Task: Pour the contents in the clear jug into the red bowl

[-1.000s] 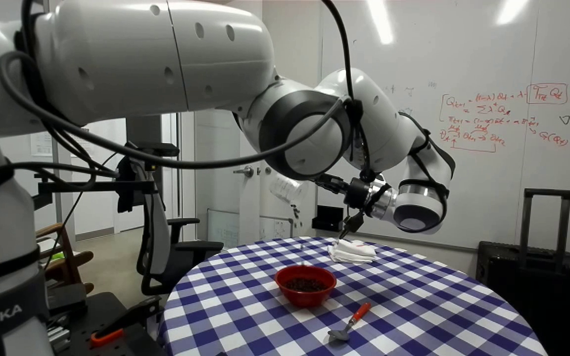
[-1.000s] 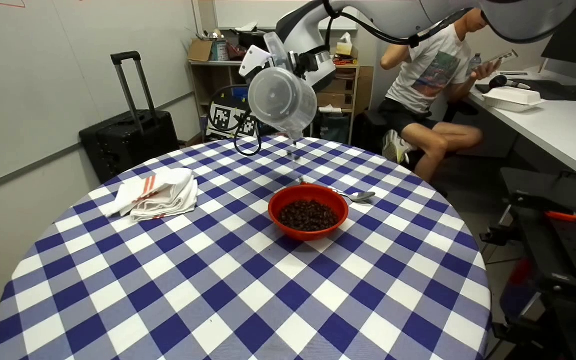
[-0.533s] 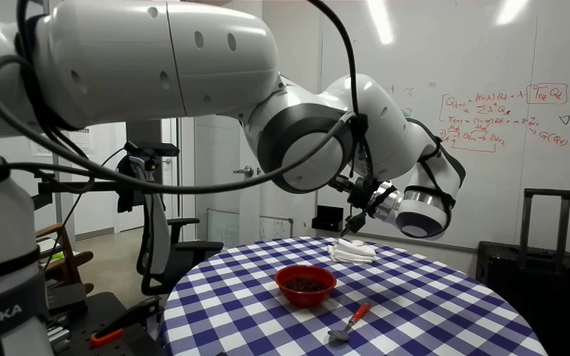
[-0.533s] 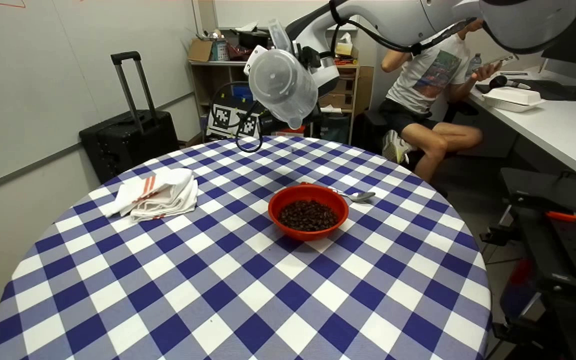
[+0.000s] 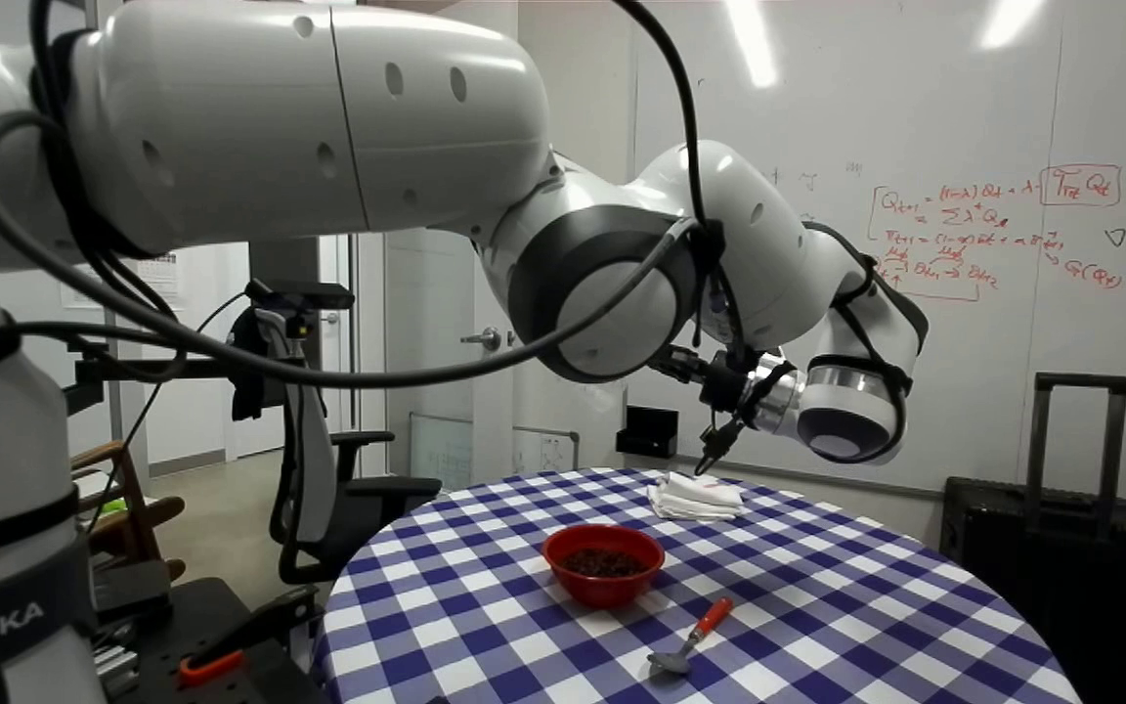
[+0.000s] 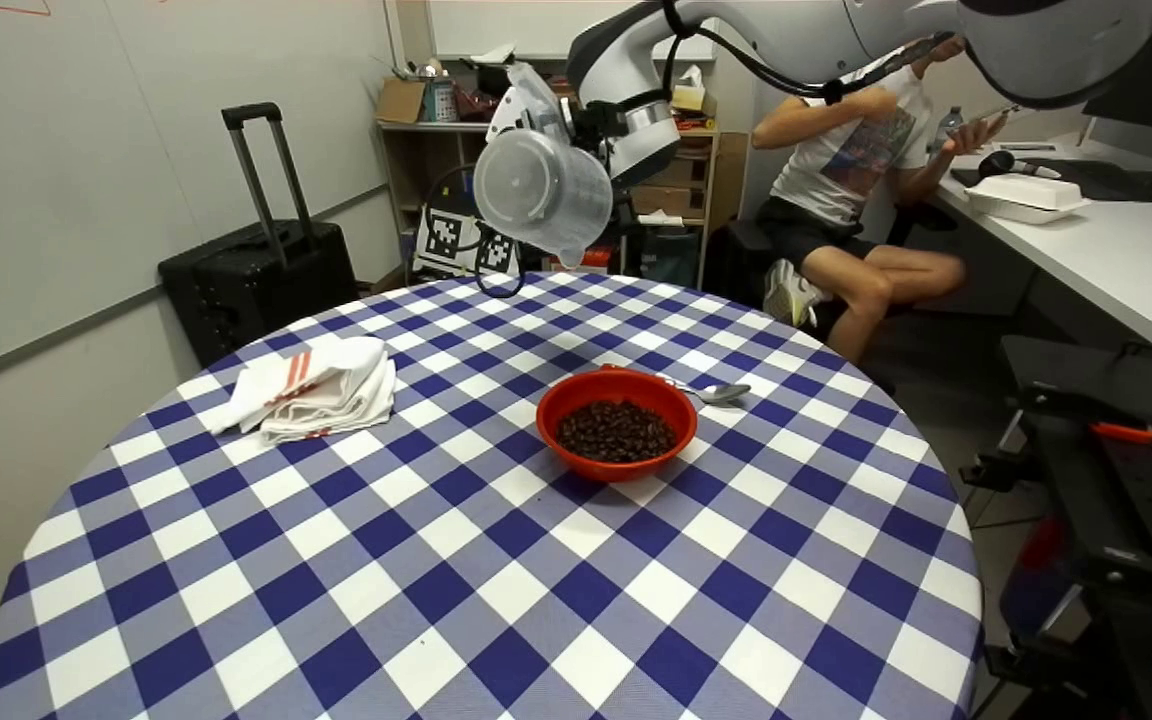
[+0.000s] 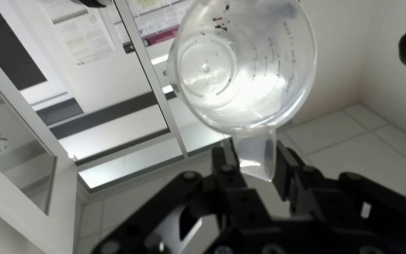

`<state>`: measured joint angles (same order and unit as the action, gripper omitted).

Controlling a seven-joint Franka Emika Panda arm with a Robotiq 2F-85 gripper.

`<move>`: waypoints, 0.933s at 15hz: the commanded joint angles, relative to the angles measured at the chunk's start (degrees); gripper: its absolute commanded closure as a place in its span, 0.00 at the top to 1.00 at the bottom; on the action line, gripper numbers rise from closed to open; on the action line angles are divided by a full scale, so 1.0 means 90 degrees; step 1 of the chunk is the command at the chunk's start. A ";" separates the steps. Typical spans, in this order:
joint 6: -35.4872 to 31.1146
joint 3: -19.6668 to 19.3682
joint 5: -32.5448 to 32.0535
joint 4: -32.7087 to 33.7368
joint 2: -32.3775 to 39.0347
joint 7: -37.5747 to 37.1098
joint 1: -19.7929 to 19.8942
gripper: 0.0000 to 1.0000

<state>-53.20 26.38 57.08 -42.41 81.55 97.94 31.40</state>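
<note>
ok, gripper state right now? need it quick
Gripper: closed, holding the clear, colourless plastic jug by its handle, jug tilted spout-down.

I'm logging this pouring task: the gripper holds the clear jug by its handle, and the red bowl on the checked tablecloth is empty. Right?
Not quite: the red bowl on the checked tablecloth isn't empty; both exterior views show dark bean-like pieces in it. The gripper does hold the clear jug by its handle.
</note>
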 commanded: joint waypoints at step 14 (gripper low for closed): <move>-0.2537 -0.1371 -0.2219 0.0346 -0.1387 0.0000 -0.1153 0.07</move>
<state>-72.49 17.18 41.13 -39.51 70.31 97.94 23.43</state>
